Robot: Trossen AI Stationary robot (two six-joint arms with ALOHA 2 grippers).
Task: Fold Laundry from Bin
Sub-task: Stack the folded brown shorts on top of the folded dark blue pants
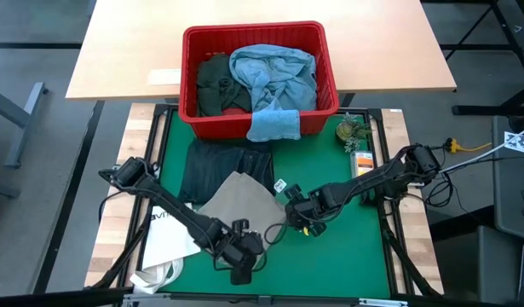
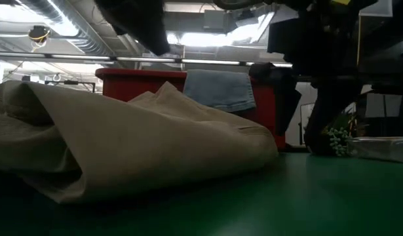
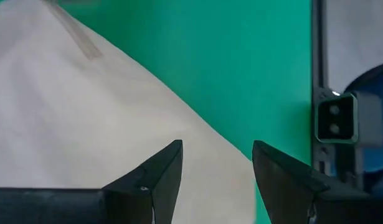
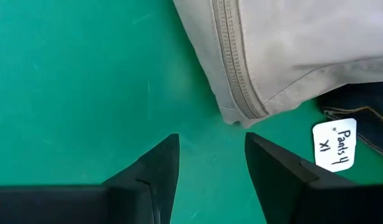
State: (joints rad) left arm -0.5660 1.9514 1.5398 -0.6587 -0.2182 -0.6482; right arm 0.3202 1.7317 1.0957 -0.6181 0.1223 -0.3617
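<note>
Khaki trousers [image 1: 236,203] lie bunched on the green mat [image 1: 347,247], partly on top of dark navy jeans [image 1: 223,164]. The red bin [image 1: 260,34] stands at the mat's far edge and holds light blue jeans [image 1: 274,72] and a dark green piece [image 1: 215,81]. A small light blue cloth [image 1: 273,125] hangs over the bin's near rim. My left gripper [image 3: 216,168] is open over the trousers' near edge [image 3: 197,134]. My right gripper [image 4: 210,165] is open above bare mat, just short of a seamed corner of the trousers [image 4: 236,112].
A white tote bag [image 1: 164,240] lies at the mat's near left. A white tag [image 4: 334,144] sits by the navy jeans. A small plant [image 1: 351,130] and a clear box [image 1: 361,162] stand at the far right. There is bare mat at the near right.
</note>
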